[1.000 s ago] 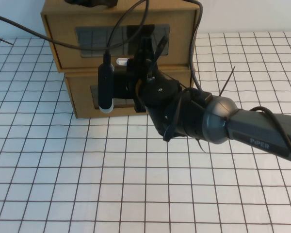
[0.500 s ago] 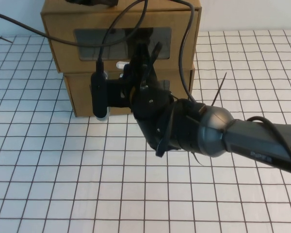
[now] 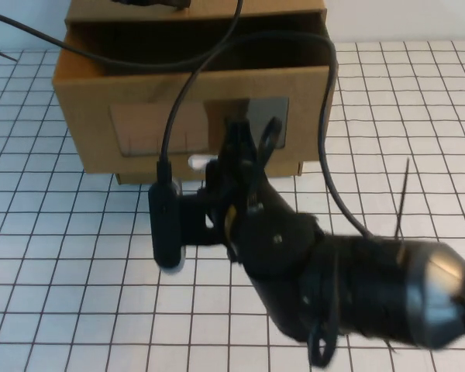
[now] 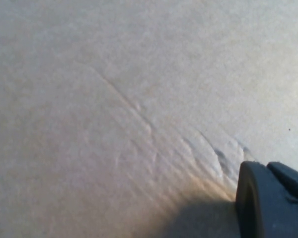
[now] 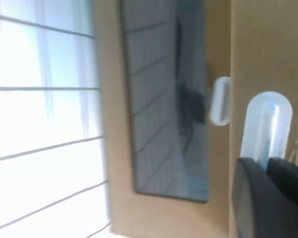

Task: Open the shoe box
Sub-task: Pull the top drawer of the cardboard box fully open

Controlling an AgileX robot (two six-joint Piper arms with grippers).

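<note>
Two brown cardboard shoe boxes are stacked at the back of the table. The upper box's drawer front (image 3: 194,93), with its dark window (image 3: 267,116), stands pulled out toward me, and a dark gap shows behind it. My right gripper (image 3: 242,151) is at that front, shut on a white translucent pull tab (image 5: 265,124) that rises between its fingers (image 5: 253,198). A second white tab (image 5: 219,100) sits beside the window (image 5: 164,99). My left gripper (image 3: 151,3) rests on top of the upper box, shut, with its finger (image 4: 263,203) against bare cardboard (image 4: 114,109).
The lower box peeks out under the drawer's right end (image 3: 300,168). Black cables (image 3: 325,116) arc over the boxes to my right arm (image 3: 356,287). White gridded tabletop (image 3: 62,294) spreads in front and to both sides.
My right gripper has drawn back toward me with the tab, and the upper drawer has slid out with it, covering the lower box. The left gripper has stayed on the box top.
</note>
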